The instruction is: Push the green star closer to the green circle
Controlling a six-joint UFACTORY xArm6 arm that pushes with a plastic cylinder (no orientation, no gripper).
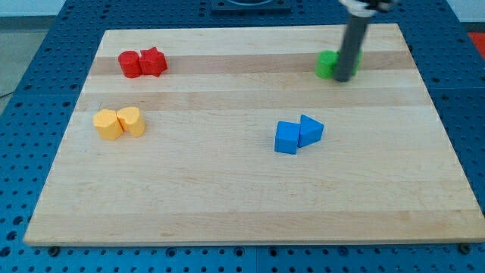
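Observation:
My rod comes down at the view's top right, and my tip (343, 78) rests on the wooden board (227, 197). A green block (326, 64) sits right at the tip's left, touching or nearly touching the rod; its shape is unclear. A sliver of a second green block (358, 58) shows just right of the rod, mostly hidden behind it. I cannot tell which is the star and which the circle. The two green blocks sit very close together, with the rod in front of them.
Two red blocks, a round one (129, 64) and a star (153, 61), touch at the top left. Two yellow blocks (108, 124) (132, 120) touch at the left. A blue cube (287, 138) and a blue triangle (310, 130) touch right of centre.

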